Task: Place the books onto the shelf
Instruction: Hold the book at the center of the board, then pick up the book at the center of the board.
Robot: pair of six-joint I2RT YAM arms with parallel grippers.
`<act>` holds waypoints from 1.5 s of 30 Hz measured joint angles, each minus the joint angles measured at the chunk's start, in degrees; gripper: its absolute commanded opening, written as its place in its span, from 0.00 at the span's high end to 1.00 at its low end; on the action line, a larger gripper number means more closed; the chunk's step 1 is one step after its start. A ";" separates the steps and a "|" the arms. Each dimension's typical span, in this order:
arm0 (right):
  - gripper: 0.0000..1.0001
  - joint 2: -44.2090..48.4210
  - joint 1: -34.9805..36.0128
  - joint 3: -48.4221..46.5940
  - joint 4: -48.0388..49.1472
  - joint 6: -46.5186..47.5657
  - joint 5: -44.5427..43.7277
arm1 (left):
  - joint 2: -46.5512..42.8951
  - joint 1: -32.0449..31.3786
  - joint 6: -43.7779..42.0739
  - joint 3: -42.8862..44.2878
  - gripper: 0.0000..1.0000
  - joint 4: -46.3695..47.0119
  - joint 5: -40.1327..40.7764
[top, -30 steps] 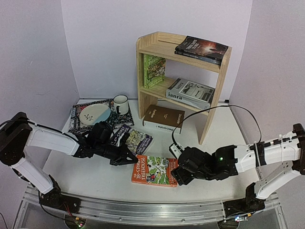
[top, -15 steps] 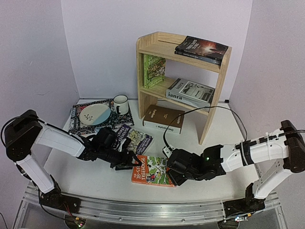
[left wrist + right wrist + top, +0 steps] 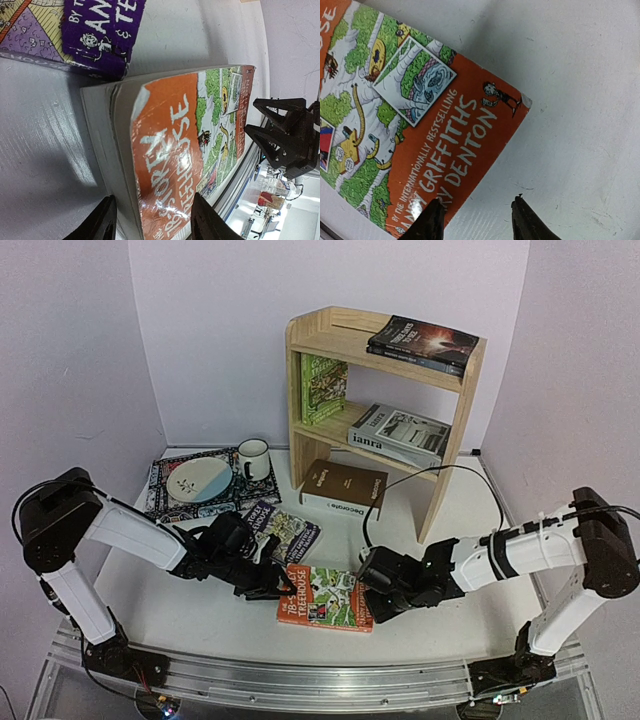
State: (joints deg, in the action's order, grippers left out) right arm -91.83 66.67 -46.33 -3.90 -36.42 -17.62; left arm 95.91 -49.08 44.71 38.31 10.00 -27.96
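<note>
Lying flat at lower centre on the smooth white table (image 3: 200, 620), between pale lilac walls (image 3: 80, 360), the glossy orange book (image 3: 325, 597) sits below the pine shelf (image 3: 300, 370). The left gripper (image 3: 152, 222) straddles its grey edge, and whether it pinches is unclear. The right gripper (image 3: 476, 220) stands part-open at its corner, empty.

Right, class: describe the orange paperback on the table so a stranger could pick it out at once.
Start at the pine shelf at the back of the white table. Come forward to the near edge, where the 78-Storey Treehouse paperback lies between the left pincer and right pincer. Its cover is orange, unlike the purple paperback just behind it.
</note>
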 measured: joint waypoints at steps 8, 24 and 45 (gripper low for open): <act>0.66 -0.28 -0.54 0.66 2.51 -1.00 3.66 | 0.18 0.00 0.27 0.36 0.61 -0.63 0.06; 0.66 -0.33 -0.96 0.98 3.02 -1.57 4.43 | -0.57 1.12 6.07 -0.19 0.93 3.78 -4.98; 0.52 1.02 -1.17 2.18 3.01 -1.09 4.41 | 2.89 1.18 6.31 -1.06 1.00 9.39 -7.40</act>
State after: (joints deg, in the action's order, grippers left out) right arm -90.81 65.49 -44.15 -0.90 -37.51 -13.20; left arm 98.80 -47.90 51.02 37.26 19.38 -35.36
